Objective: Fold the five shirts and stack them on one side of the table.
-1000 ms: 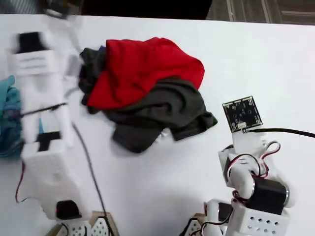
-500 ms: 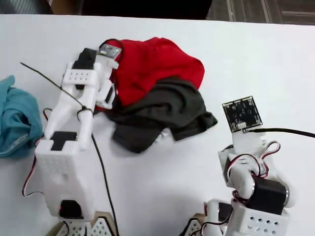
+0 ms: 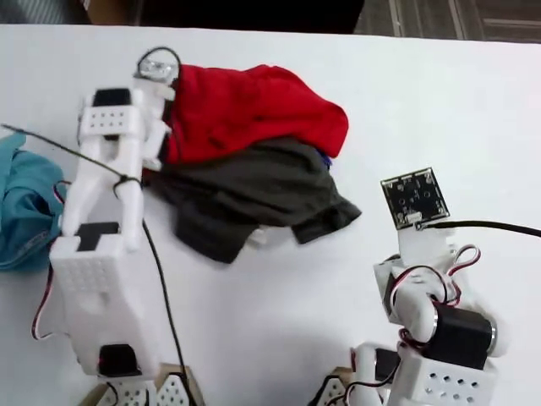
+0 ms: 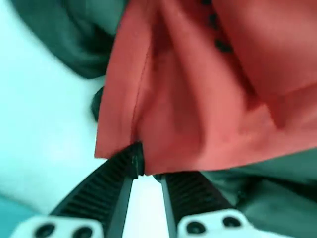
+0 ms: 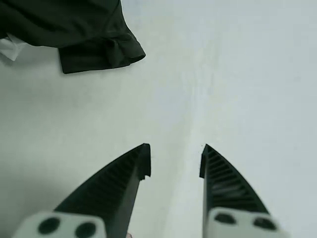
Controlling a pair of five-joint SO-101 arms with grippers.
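A red shirt (image 3: 254,110) lies crumpled on top of a dark grey shirt (image 3: 245,190) at the back middle of the table. A teal shirt (image 3: 21,211) is bunched at the left edge. A bit of blue cloth (image 3: 326,161) peeks out from under the pile. My left gripper (image 3: 161,118) is at the red shirt's left end. In the left wrist view the left gripper (image 4: 147,166) has its fingers nearly together, pinching the hem of the red shirt (image 4: 198,89). My right gripper (image 5: 173,163) stands open over bare table, a short way from the dark grey shirt's sleeve (image 5: 99,54).
The right arm (image 3: 423,279) is folded back at the front right, its camera board (image 3: 414,196) beside the pile's right end. A black cable (image 3: 165,296) runs along the left arm. Bare white table (image 3: 439,101) spreads to the right and in front.
My left arm swung from the teal shirt at the left over to the red shirt and closed on its edge. The pile has shifted a little to the left. The right arm kept still.
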